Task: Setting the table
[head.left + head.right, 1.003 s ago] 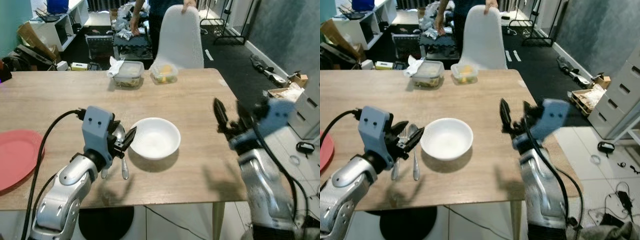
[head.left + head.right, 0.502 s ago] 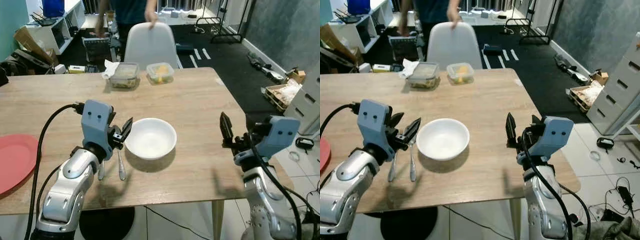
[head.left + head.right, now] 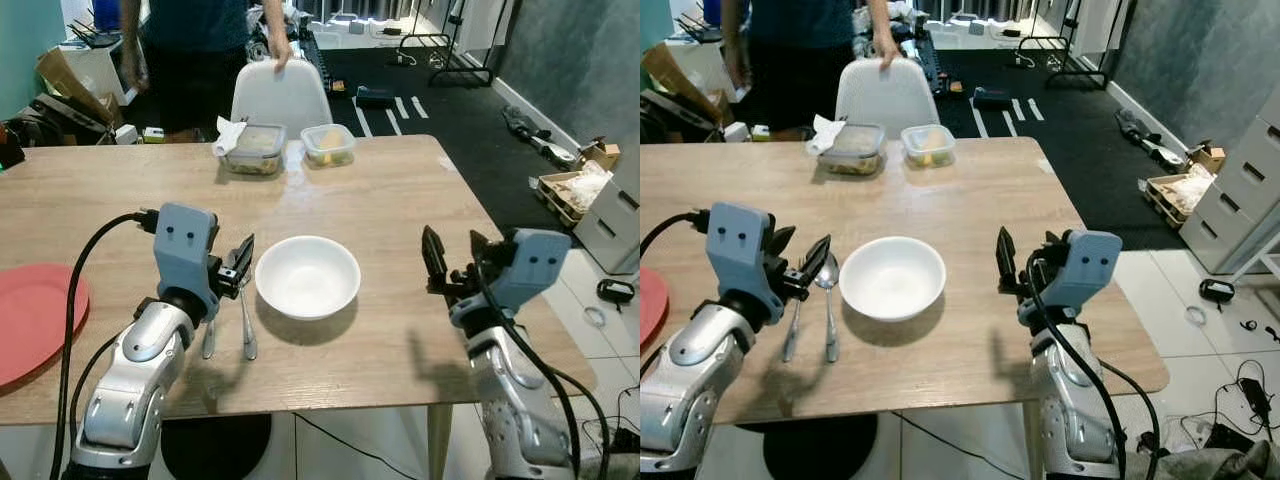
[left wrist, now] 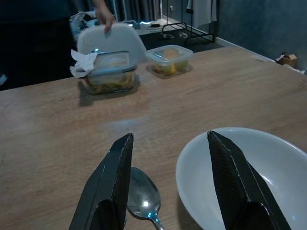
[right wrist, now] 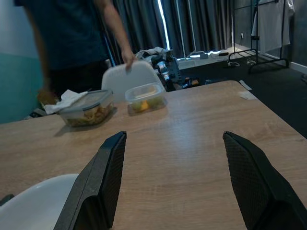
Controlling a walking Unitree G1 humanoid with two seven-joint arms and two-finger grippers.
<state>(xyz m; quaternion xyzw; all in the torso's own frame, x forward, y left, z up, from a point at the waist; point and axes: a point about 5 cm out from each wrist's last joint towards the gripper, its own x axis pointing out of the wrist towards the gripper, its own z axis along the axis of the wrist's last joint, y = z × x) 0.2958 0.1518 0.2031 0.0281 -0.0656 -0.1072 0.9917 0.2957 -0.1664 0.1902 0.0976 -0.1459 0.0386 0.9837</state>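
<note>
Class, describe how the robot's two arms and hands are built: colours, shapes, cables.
Both arms are silver, rounded metal segments. Each ends in a blue-grey boxy wrist block carrying two long, flat black fingers: the left hand and the right hand. A thick black cable loops from each wrist block back along its arm.

head stereo downward; wrists low, sharing table [image 3: 400, 200]

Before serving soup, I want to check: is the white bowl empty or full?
Empty. The bowl shows only its bare white inside.
</note>
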